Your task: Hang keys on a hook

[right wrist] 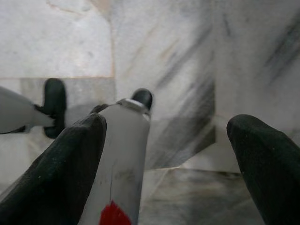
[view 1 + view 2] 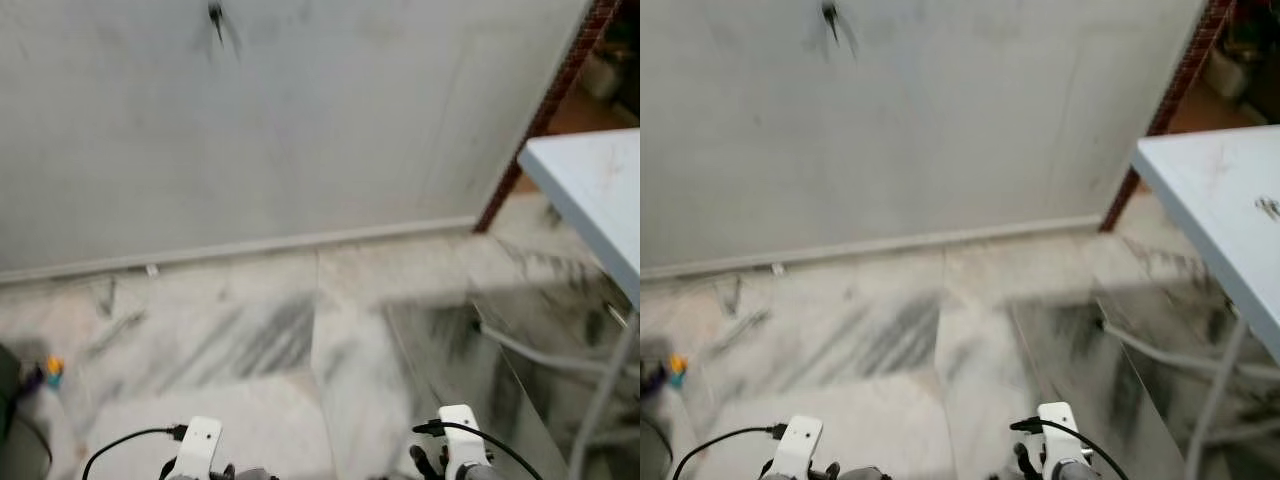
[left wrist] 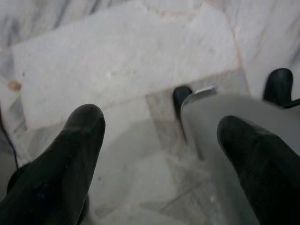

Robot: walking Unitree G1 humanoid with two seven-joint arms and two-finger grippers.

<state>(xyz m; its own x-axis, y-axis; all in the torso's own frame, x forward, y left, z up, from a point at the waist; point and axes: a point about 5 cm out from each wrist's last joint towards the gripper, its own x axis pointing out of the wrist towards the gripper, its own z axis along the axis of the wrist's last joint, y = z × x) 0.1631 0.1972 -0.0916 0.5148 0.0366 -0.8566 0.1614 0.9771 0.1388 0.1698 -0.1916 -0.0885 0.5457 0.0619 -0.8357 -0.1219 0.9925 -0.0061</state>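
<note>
Step in hand, approach: I hold left gripper [image 3: 159, 154] and right gripper [image 1: 166, 159] spread wide and empty over marble floor [image 2: 250, 340], keys [image 2: 1268, 208] on white table [image 2: 590, 190], hook [image 2: 216, 16] on wall; next, a turn tableward.

**Head looks down at wall and floor — wrists look at the floor**

The two head views face forward and down from standing height, sharing the grey wall [image 2: 300, 120], the marble floor [image 2: 250, 330] and the white table [image 2: 1220, 200] at the right. Each wrist view looks along its black fingers [image 3: 70, 154] — at the floor [image 1: 187, 56] well below and the robot's legs.
</note>
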